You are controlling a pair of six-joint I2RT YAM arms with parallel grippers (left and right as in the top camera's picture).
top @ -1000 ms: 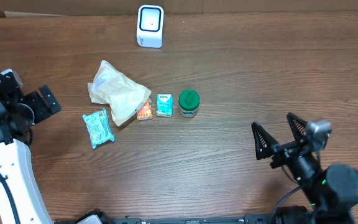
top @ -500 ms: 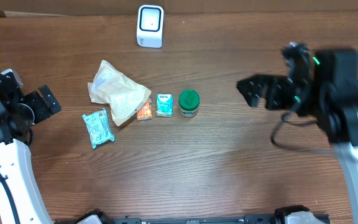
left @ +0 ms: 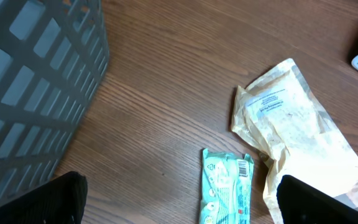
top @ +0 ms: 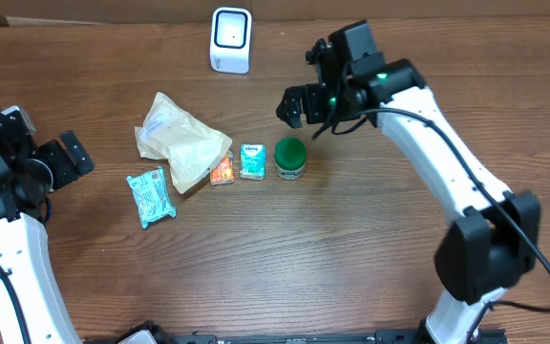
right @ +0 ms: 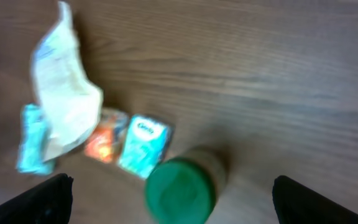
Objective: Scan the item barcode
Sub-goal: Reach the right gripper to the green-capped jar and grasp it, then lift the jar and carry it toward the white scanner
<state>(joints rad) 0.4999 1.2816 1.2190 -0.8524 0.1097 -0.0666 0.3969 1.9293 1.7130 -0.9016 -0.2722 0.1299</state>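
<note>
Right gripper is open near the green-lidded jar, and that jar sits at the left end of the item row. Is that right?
No: the overhead view shows the green-lidded jar at the right end of the item row, not the left. The right gripper is open near it.

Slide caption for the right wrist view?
Open right gripper frames green-lidded jar beside teal packet and orange packet on wooden table.

I count one white scanner [top: 230, 39]. One green-lidded jar [top: 290, 158]. One large beige pouch [top: 181, 141]. Three small packets: one long teal packet [top: 151, 197], one small teal packet [top: 252, 161] and one orange packet [top: 222, 172]. That makes five loose items. My left wrist camera shows one grey slatted basket [left: 36, 93].
</note>
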